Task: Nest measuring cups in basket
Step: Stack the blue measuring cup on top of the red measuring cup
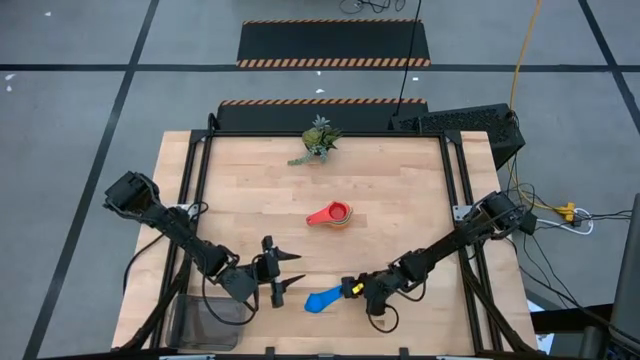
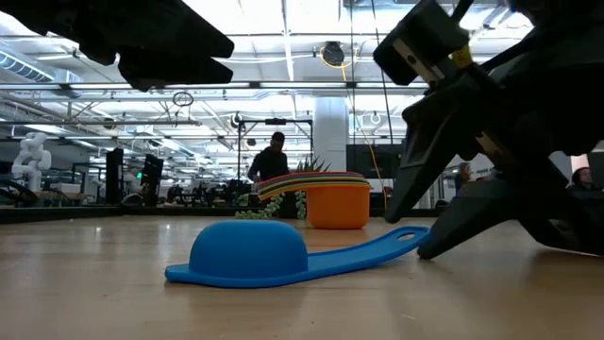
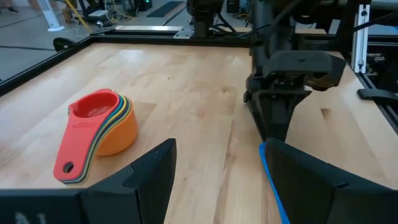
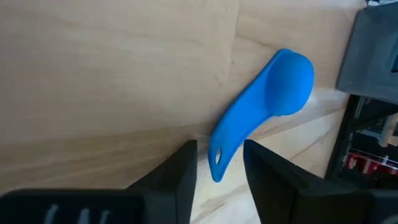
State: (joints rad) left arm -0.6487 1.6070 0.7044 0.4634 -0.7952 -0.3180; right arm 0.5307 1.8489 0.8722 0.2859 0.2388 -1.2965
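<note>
A blue measuring cup [image 1: 320,300] lies mouth down near the table's front edge, and my right gripper [image 1: 352,290] is closing on its handle. A nested stack of measuring cups [image 1: 331,214], red on top and orange lowest, stands on the table's middle; it also shows in the left wrist view [image 3: 99,124]. My left gripper [image 1: 293,270] hangs open just left of the blue cup and touches nothing. The grey plastic basket [image 1: 198,325] stands at the near left corner, partly under the left arm. My right gripper is closing to pinch the free end of the blue cup's handle [image 4: 217,163], by its hanging hole, between the two fingers. It comes from the table's right, slanting down, along the handle. The handle end [image 2: 408,236] is raised, while the bowl's rim [image 2: 189,276] rests on the table.
A small green leafy plant [image 1: 318,140] stands at the table's far edge. Black frame rails [image 1: 196,190] run along the left and right sides of the wooden top. Bare wood lies between the stack and the two grippers.
</note>
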